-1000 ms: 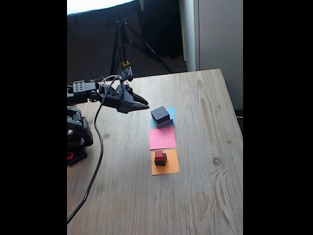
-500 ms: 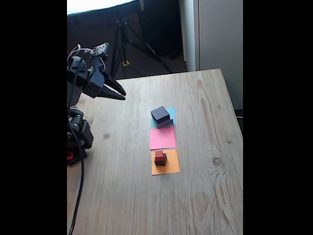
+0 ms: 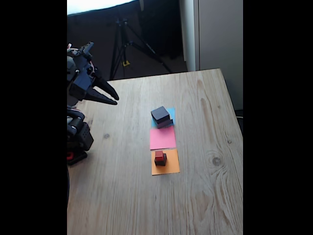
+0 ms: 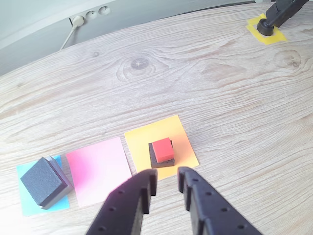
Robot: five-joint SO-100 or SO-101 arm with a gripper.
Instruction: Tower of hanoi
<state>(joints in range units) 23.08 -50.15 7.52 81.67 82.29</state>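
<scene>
Sitting on wooden table: red cube atop small black cube, orange square; needing gripper, jaws slightly parted, empty, widening before descending squarely.

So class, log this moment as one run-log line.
gripper: empty, raised | red cube: on small black cube, orange square | black slab: on blue square

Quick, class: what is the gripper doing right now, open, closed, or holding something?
Gripper: open a little, holding nothing, raised clear of the blocks.
</scene>
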